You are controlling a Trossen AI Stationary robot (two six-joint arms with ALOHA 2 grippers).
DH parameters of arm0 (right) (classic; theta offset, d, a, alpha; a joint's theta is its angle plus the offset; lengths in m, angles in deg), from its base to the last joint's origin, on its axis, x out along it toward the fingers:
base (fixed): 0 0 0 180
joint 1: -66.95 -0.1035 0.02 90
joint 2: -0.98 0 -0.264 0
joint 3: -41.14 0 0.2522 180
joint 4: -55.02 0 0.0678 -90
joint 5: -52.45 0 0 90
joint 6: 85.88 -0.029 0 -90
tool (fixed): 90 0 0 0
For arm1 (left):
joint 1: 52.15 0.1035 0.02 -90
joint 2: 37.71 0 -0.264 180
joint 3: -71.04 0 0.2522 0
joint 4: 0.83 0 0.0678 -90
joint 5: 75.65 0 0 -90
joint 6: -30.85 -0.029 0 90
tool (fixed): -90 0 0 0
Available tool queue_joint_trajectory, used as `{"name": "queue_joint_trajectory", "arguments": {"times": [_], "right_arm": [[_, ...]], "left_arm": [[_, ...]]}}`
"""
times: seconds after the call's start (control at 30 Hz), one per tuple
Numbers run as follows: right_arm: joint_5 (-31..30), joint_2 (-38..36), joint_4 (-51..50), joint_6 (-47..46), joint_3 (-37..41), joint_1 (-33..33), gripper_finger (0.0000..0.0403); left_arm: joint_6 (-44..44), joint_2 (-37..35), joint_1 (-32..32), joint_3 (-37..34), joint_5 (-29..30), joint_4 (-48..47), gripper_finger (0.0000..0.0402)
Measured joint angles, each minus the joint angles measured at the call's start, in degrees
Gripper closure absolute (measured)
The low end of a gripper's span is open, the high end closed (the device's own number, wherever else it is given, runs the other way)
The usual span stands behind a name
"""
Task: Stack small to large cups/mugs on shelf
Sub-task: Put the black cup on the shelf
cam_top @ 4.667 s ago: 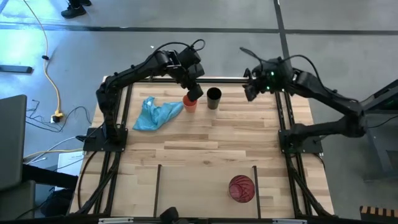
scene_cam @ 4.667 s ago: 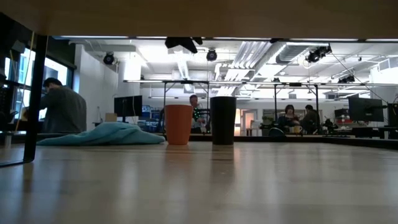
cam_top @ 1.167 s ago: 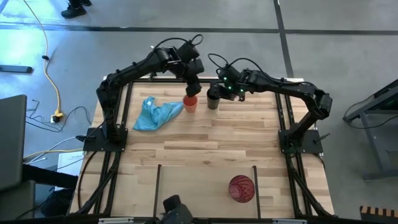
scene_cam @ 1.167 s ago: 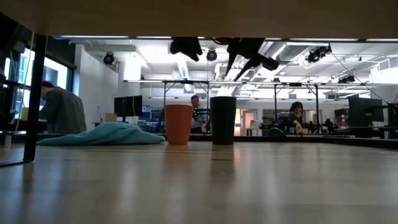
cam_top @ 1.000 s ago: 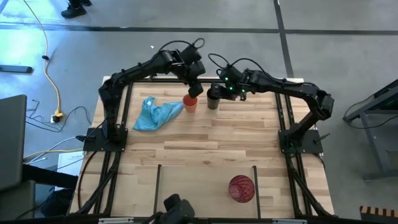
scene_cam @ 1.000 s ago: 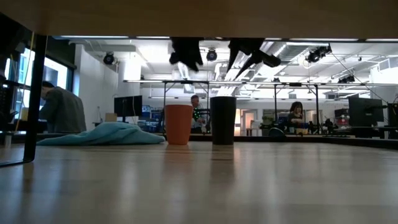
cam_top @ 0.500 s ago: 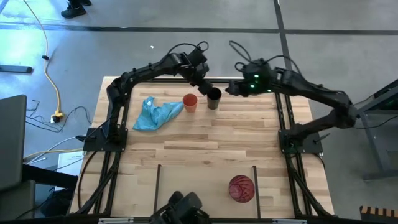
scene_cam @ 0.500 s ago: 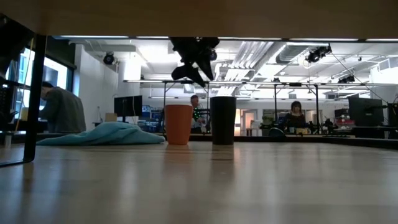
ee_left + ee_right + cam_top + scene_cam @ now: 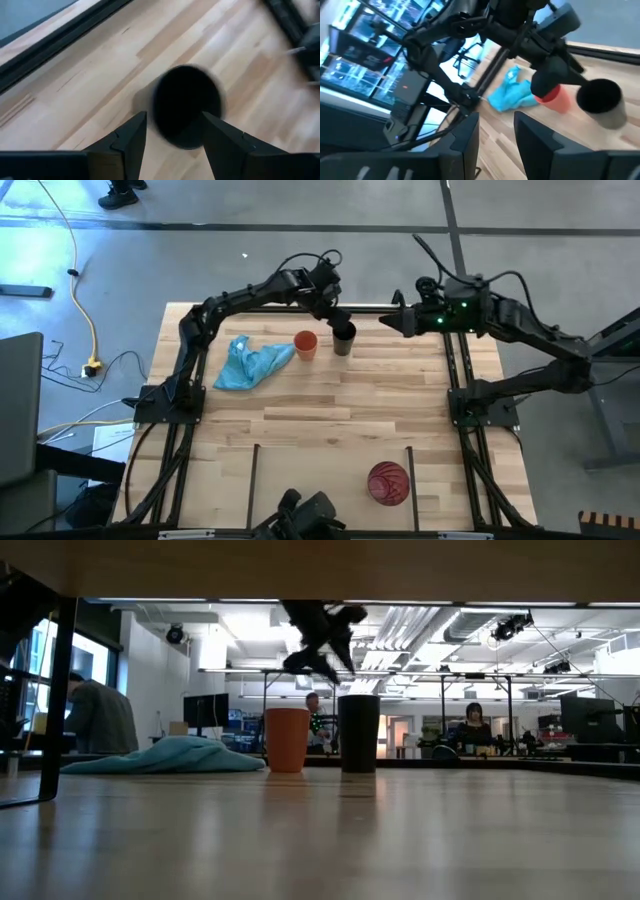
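Reaching across the far edge, the left gripper (image 9: 338, 319) hovers, jaws open, over the black cup (image 9: 344, 337); the right gripper (image 9: 385, 323), seemingly parted, hangs well right.

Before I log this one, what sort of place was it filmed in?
Probably a shared robotics lab or open workshop: a plank table framed by two mounted arms, desks with monitors behind, seated people working there, and exposed ceiling ducts.
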State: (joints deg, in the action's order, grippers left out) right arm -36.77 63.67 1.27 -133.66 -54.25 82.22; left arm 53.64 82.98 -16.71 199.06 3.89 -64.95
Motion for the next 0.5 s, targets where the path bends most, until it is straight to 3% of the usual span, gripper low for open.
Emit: {"name": "queue_joint_trajectory", "arguments": {"times": [0.3, 0.5], "right_arm": [[0.28, -0.61, 0.88, 1.23, 0.0, -1.45, 0.0289], [0.91, -0.55, 1.29, 1.83, 0.0, -1.95, 0.0289]], "left_arm": [[1.75, 1.34, -0.52, 2.64, 0.46, -2.26, 0.0231], [2.29, 1.49, -0.6, 5.73, -0.31, -10.98, 0.0231]]}}
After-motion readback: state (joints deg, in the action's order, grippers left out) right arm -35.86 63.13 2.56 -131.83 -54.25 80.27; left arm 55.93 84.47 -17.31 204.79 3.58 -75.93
